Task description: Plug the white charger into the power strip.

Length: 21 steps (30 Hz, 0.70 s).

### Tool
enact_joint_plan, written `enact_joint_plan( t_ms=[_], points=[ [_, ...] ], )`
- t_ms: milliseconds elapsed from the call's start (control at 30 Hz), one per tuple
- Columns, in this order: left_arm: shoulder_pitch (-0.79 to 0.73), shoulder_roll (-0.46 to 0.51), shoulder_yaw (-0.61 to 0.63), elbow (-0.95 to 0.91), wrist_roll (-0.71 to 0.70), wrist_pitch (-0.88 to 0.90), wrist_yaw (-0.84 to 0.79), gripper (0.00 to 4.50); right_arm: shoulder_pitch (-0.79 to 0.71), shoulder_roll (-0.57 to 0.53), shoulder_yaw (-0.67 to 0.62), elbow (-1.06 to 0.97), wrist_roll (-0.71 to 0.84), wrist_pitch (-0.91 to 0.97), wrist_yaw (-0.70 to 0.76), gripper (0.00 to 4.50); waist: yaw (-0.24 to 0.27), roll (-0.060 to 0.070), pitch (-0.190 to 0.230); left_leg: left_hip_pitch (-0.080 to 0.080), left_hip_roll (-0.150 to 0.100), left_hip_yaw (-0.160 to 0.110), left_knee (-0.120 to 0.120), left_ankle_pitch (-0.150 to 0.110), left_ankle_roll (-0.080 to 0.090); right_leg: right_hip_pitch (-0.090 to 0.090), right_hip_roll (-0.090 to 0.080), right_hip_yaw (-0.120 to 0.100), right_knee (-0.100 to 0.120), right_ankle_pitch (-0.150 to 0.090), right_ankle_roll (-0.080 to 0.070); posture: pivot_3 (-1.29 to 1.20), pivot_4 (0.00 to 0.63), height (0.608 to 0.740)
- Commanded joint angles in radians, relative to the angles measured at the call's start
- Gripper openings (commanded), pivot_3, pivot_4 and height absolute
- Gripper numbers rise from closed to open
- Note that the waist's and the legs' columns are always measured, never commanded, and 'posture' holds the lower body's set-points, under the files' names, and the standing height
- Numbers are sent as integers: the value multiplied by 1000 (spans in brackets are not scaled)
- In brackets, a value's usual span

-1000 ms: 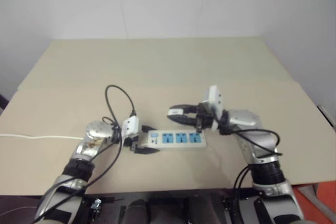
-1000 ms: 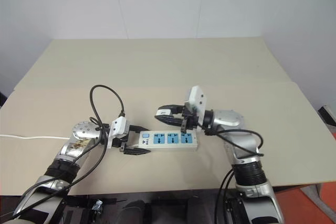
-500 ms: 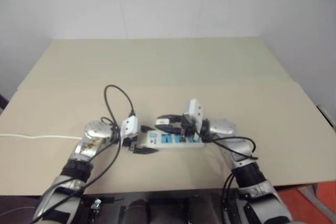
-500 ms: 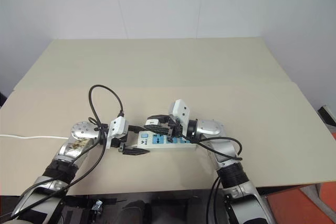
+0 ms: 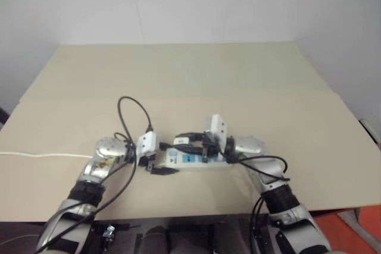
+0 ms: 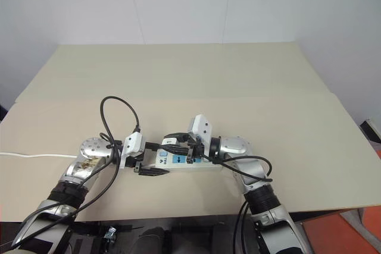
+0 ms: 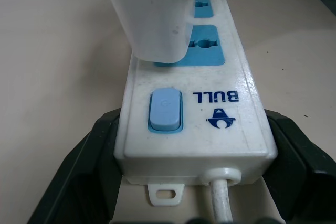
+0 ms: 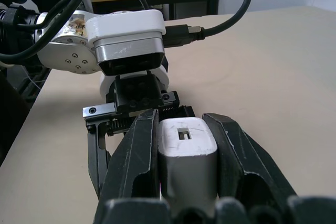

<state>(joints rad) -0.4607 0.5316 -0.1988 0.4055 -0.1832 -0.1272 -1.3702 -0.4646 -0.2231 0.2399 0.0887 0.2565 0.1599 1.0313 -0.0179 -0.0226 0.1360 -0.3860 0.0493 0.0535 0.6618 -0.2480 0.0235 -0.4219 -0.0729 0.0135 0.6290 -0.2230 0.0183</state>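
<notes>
White charger (image 8: 187, 150) pinched in right hand (image 6: 178, 142); left hand (image 7: 168, 182) clasps power strip (image 7: 199, 98).

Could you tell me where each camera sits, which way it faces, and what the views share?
Eye views: on the head, looking forward and down at the table; both arms show.
Left wrist view: along the left gripper, whose fingers flank the button end of the power strip.
Right wrist view: along the right gripper, clamped on the white charger, facing the left gripper.
Shared: strip and charger over its first socket.
</notes>
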Motion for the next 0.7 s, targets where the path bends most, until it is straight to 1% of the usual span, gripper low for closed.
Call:
enact_joint_plan(
  t_ms=[33, 200, 700],
  points=[
    [8, 25, 5, -14, 7, 7, -2, 3292, -5, 3, -4, 3, 7, -21, -5, 1118, 0, 0, 0, 0, 0, 0, 0, 0, 0, 0, 0, 0, 0, 0, 0, 0, 150, 740],
    [6, 28, 6, -15, 5, 9, -4, 3292, -19, -6, -23, 37, 8, -31, -16, 1118, 0, 0, 0, 0, 0, 0, 0, 0, 0, 0, 0, 0, 0, 0, 0, 0, 150, 740],
    [1, 25, 5, -9, 4, 10, -8, 3292, -28, -35, -41, 44, 23, -32, -12, 1118, 1, 0, 0, 0, 0, 0, 0, 0, 0, 0, 0, 0, 0, 0, 0, 0, 150, 740]
  ],
)
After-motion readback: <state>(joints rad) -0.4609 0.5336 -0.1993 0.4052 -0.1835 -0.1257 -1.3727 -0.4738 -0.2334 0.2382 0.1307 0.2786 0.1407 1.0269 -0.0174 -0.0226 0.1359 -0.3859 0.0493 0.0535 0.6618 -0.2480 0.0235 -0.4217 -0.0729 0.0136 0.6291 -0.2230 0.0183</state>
